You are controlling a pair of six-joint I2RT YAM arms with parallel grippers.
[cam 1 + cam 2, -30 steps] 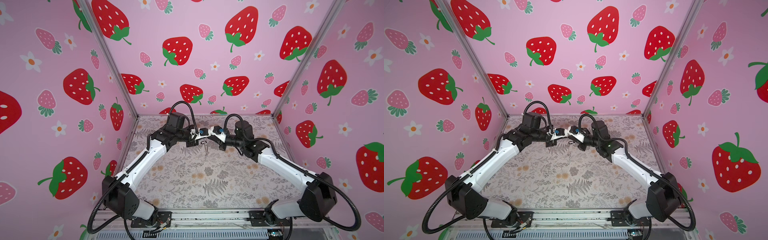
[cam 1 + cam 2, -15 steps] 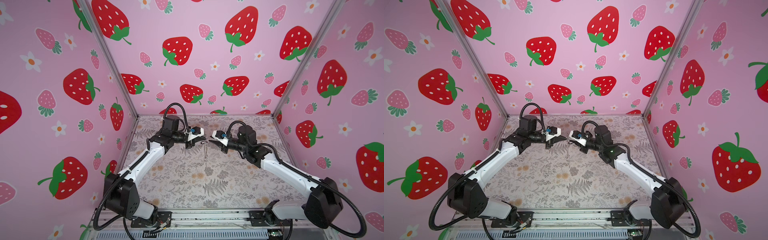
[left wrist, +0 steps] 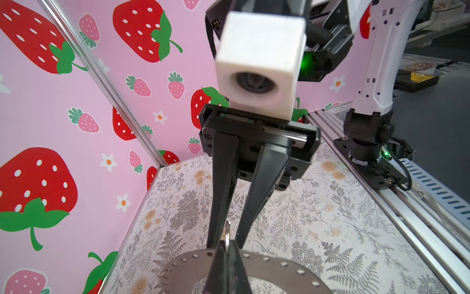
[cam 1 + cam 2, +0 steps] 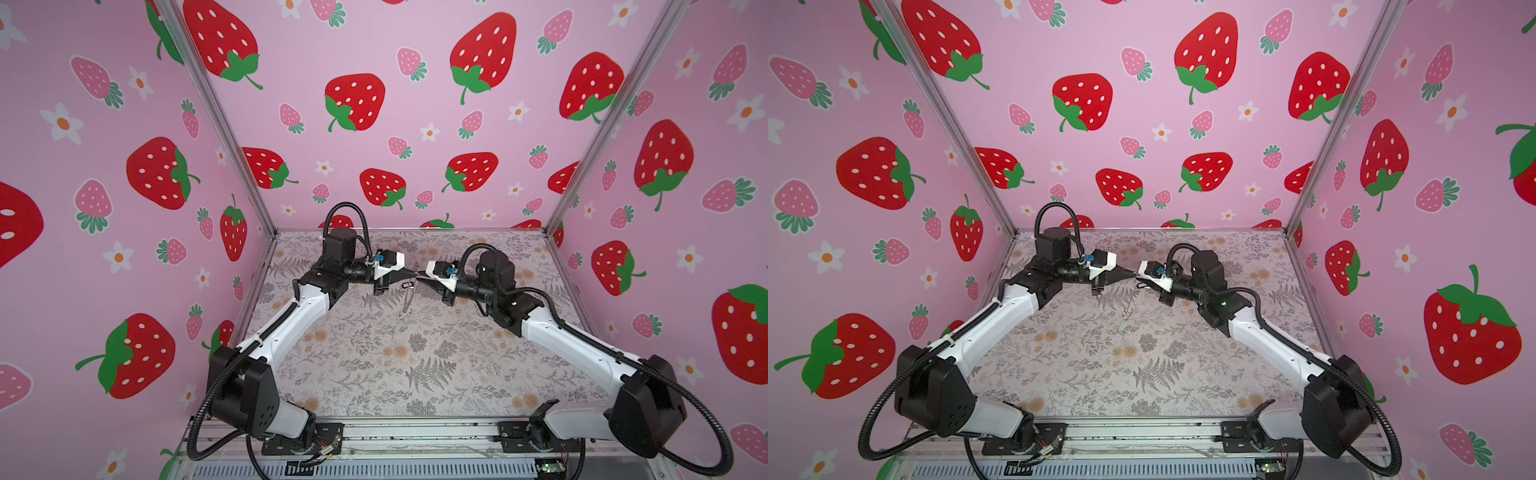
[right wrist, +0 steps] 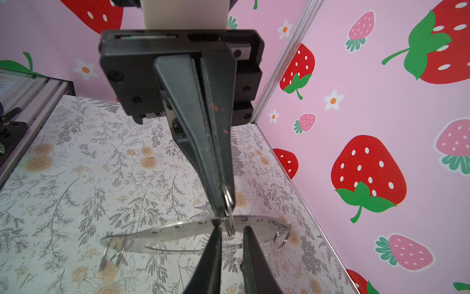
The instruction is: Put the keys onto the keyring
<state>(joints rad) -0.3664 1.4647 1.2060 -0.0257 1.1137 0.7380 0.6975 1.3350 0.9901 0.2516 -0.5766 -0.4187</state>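
Keyring [image 5: 183,230] rim pinched in left jaws, right jaws slightly parted around wire loop [image 5: 230,222]

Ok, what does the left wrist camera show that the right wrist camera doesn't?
Only the left wrist view: the right gripper head-on, jaws slightly apart, the white camera cube above it, and the right arm's base. Only the right wrist view: the left gripper head-on, shut, and the keyring across its full width, wire loops dangling at both ends. Both: that keyring held above the floral table, with a small loop pinched upright at the left gripper's tips.
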